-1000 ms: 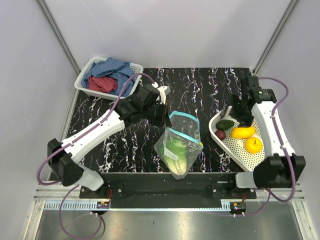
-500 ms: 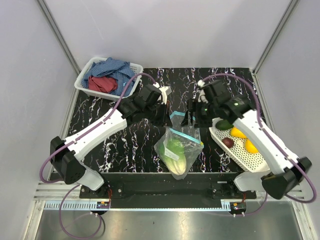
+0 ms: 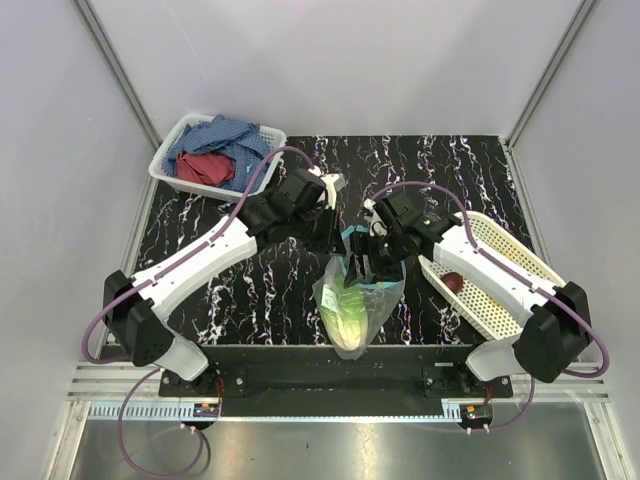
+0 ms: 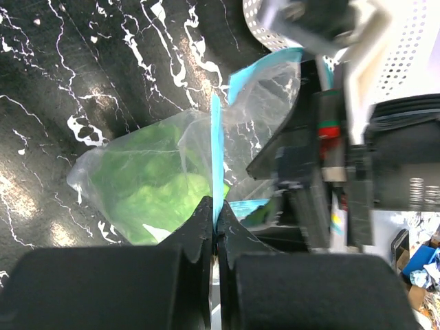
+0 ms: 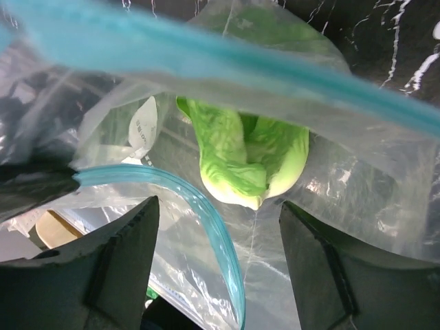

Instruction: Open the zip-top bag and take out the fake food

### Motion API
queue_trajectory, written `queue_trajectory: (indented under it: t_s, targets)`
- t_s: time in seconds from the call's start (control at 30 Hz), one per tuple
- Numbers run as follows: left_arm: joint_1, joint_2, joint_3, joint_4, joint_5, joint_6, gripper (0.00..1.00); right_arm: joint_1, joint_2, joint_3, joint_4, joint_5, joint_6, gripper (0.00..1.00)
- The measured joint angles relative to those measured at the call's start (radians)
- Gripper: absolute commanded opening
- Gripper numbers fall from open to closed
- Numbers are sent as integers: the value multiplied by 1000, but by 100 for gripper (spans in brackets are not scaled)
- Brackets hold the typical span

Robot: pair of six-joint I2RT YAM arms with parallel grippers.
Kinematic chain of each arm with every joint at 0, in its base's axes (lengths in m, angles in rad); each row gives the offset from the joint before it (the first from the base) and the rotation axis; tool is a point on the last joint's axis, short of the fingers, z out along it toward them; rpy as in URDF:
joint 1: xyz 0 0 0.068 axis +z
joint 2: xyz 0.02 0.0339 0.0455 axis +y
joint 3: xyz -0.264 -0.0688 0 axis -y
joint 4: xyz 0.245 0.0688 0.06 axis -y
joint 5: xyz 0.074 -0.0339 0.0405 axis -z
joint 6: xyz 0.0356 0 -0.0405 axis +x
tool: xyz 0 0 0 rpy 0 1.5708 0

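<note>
The bag lies at the middle of the table's near edge, mouth toward the back, and the lettuce sits deep inside it, toward the closed bottom. The left gripper is pinched tight on the teal zip strip and lifts one lip of the mouth. The right gripper is spread wide, its fingers poked in through the opening, both still short of the lettuce. As far as we can tell it is not touching the lettuce yet.

To do this well, we'd push the right gripper deeper until the fingers straddle the thick body of the lettuce, then close on the lettuce alone. The other lip of the strip curls between those fingers in the wrist view, so catching plastic is the risk. The left pinch has to hold firm so the bag doesn't ride out with the food.

Room is tight at the mouth, where the two grippers sit just beside each other. The bag's bottom is close to the near edge, so we'd pull up and to the right, toward the oval basket near the right edge, where a dark red piece lies. The cloth basket in the back left corner is well apart.
</note>
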Motion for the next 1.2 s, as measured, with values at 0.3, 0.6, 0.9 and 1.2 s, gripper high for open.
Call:
queue_trajectory:
  t_s: [0.3,0.6,0.9,1.2]
  targets:
    - [0,6,0,-15,2,-8,0,19,31,-55,68,-20,9,68]
    - [1,5,-2,4,2,-19,0,20,-43,94,5,37,26,67]
    - [2,5,-2,7,8,-24,0,-56,-76,93,-29,50,19,42]
    - [2,5,-2,9,11,-35,0,-72,-19,80,-39,39,-72,43]
